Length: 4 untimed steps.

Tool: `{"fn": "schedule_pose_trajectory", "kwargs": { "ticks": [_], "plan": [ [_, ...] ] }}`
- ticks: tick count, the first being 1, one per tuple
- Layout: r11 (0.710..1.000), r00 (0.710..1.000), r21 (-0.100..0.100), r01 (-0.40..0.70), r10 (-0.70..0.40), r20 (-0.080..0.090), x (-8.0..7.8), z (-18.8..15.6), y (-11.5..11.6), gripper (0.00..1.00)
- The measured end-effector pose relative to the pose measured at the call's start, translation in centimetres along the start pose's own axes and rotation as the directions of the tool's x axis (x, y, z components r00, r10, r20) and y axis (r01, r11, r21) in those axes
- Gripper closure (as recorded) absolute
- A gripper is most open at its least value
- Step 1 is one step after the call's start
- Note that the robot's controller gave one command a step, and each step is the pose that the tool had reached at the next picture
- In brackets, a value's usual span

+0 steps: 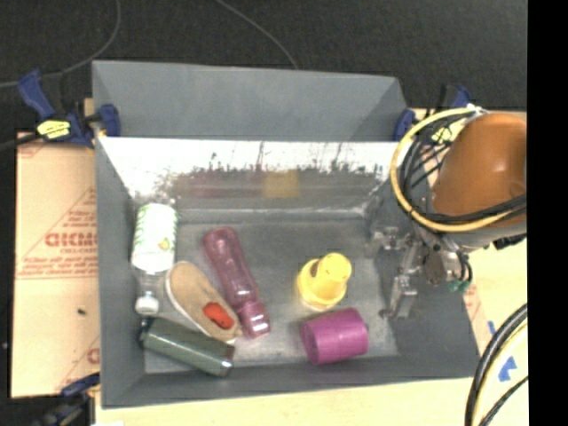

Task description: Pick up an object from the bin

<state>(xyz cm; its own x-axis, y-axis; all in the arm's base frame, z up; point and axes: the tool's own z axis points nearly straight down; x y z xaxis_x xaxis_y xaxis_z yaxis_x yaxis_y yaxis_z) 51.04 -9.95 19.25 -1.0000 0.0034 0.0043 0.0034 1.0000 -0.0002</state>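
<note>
My gripper (401, 278) hung by the right wall of the bin (248, 105). I saw nothing in it and could not tell if it was open or shut. A yellow cup (324, 280) and a purple roll (335, 337) lay nearest. I think the next move was to go over one, then down.
</note>
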Motion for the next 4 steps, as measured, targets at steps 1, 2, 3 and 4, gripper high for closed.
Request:
{"fn": "schedule_pose_trajectory", "kwargs": {
  "ticks": [1,2,3,4],
  "plan": [
    [1.000,1.000,0.001,0.004,-0.004,0.008,-0.2,-0.4,0.0,0.00],
    [0.999,0.999,0.002,0.041,-0.041,0.012,-5.9,8.4,3.6,0.00],
    [0.995,0.995,0.004,0.101,-0.101,0.020,-4.5,11.3,5.5,0.00],
    [0.995,0.994,0.005,0.104,-0.104,0.022,-4.6,11.3,5.5,1.00]
  ]
}}
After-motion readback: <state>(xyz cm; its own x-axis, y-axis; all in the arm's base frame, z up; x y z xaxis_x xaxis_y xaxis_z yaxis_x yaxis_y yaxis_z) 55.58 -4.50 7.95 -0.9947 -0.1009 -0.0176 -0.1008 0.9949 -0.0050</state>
